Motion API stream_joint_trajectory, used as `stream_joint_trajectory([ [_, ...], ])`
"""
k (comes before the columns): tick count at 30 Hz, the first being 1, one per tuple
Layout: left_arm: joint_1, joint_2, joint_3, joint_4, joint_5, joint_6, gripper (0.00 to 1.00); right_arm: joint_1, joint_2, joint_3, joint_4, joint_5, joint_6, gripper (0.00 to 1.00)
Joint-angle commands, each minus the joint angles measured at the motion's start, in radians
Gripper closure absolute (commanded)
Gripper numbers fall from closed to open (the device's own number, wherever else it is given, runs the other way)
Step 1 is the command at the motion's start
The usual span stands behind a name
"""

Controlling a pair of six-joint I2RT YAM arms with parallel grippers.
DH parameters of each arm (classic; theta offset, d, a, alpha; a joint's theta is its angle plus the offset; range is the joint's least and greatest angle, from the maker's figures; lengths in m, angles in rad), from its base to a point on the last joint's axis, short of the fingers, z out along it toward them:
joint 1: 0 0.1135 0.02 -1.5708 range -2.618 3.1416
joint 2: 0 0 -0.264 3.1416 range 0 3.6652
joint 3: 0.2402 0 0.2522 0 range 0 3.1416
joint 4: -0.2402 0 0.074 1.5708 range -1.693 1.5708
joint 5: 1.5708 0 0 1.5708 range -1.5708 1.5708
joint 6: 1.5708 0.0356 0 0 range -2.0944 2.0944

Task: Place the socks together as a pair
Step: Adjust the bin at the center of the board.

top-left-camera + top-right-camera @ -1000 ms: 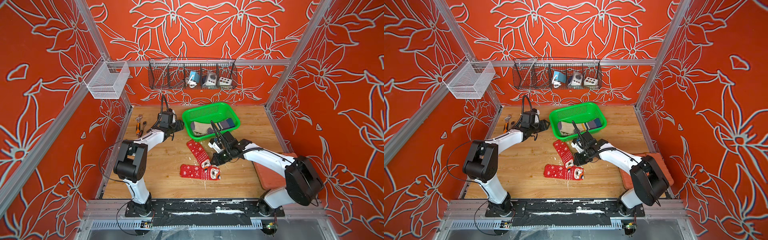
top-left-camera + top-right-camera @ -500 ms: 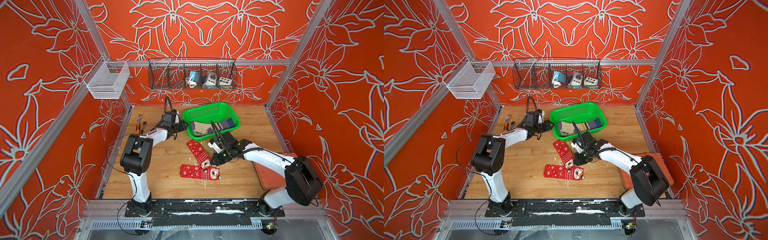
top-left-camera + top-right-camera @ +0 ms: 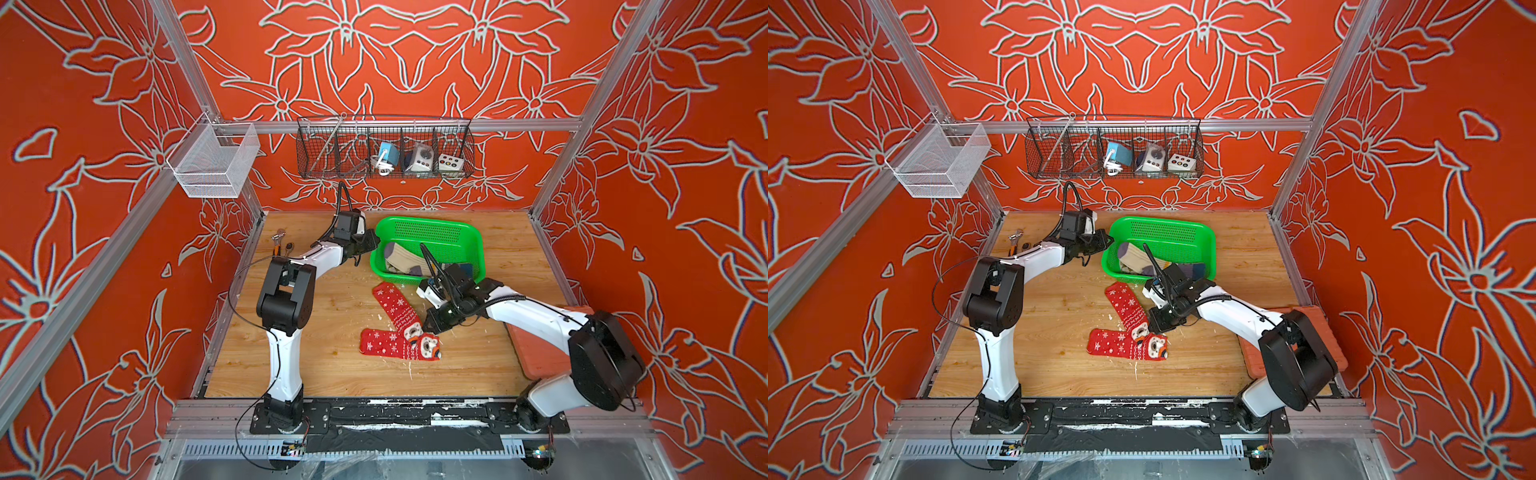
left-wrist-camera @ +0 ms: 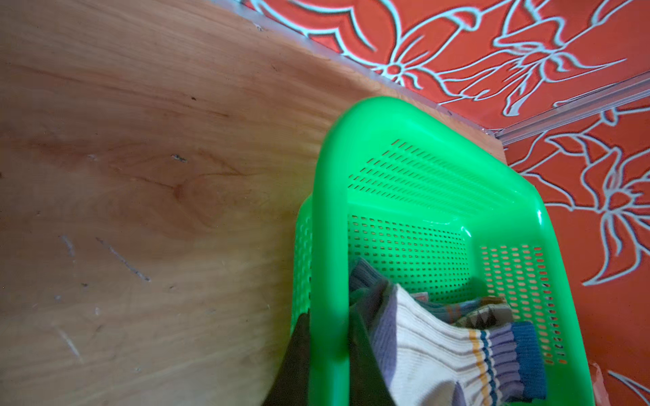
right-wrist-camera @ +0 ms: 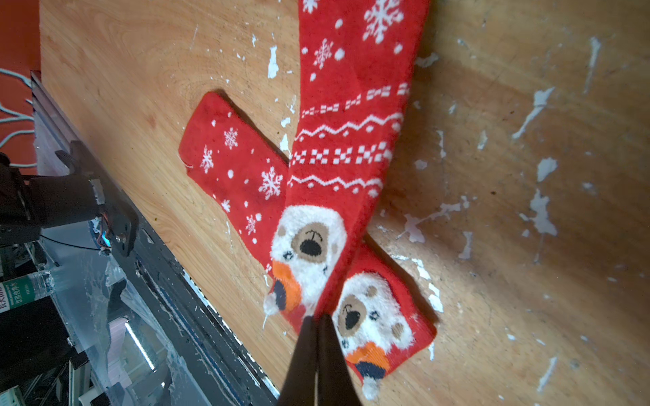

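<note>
Step in hand: pairing the red snowflake socks, while the basket of leftovers is held.

The red snowflake socks lie out on the bench, just in front of the green basket. The upper sock runs diagonally away from the basket's front wall. Its bear-face toe overlaps the toe end of the lower sock, which lies crosswise. Together they make a V, touching at the toes with the cuffs well apart. By my reading that is matched but not yet laid as a pair.

Right hand: jaws together, tips down at the toe edge of the upper sock, where the two bear faces meet. I cannot tell whether a thin fold of cloth is nipped between them.

Left hand: clamped on the basket's left-side rim, one of its fingers outside the wall and the other inside. Just beside it lies a cream sock with a striped cuff. An argyle sock shows behind that. The cream sock's dark blue cuff end lies toward the basket's front right.

Next move, as I judge it: bring the upper sock round so it lies along the lower one, cuff to cuff. That calls for a sure pinch on cloth and a low, slow drag, so the lower sock is not pulled askew. The grip on the rim must not tip the basket. The socks inside remain unsorted.
</note>
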Motion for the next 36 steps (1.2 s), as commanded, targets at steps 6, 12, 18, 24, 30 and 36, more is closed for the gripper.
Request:
stream_joint_trajectory([
  [6,0.025,0.087,0.134,-0.023,-0.066,0.02,1.0,-0.047,0.042,0.036,-0.044,0.037,-0.037,1.0],
  [12,0.046,0.113,0.161,-0.052,-0.068,0.027,1.0,-0.061,0.054,0.057,-0.048,0.029,-0.044,1.0],
  [18,0.088,0.045,0.083,-0.081,-0.083,0.077,0.9,-0.067,0.073,0.064,-0.03,0.021,-0.05,1.0],
  [24,0.103,-0.055,-0.011,-0.124,-0.104,0.131,0.4,-0.069,0.113,0.156,-0.087,0.176,-0.066,1.0],
  [30,0.103,-0.3,-0.317,-0.017,-0.128,0.121,0.37,-0.07,0.164,0.275,-0.139,0.418,-0.089,0.87],
  [36,0.102,-0.54,-0.612,0.064,-0.13,0.106,0.35,-0.07,0.191,0.251,-0.092,0.446,-0.075,0.74],
])
